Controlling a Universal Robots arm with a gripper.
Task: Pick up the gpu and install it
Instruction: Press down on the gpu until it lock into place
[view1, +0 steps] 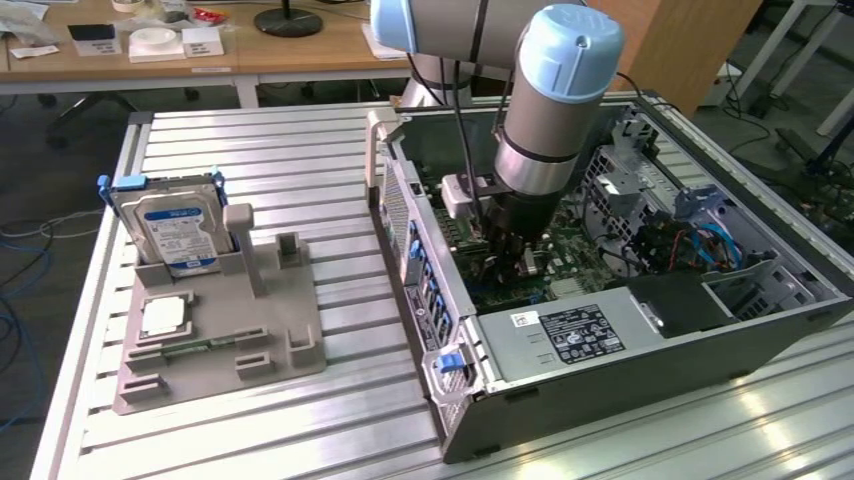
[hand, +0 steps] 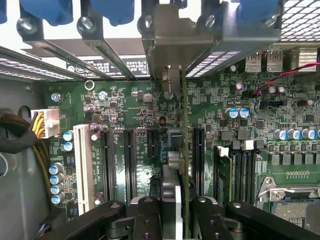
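My gripper (hand: 177, 217) reaches down inside the open computer case (view1: 441, 300), shut on the gpu (hand: 184, 150). The gpu shows edge-on as a thin dark card running over the green motherboard (hand: 125, 100), between the black expansion slots (hand: 127, 160). Its metal bracket (hand: 170, 45) stands at the case's rear slot openings. The black fingers (hand: 147, 215) press the card from both sides. In the exterior view the gripper (view1: 514, 258) hangs low over the motherboard, in the middle of the case; whether the card sits in a slot I cannot tell.
A grey holder (view1: 267, 350) on the slatted table at the exterior view's left carries a silver hard drive (view1: 174, 230) and a square processor chip (view1: 163, 316). The power supply (view1: 574, 335), a white slot (hand: 84, 165), memory slots (hand: 240, 170) and a cable bundle (hand: 15, 135) crowd the case.
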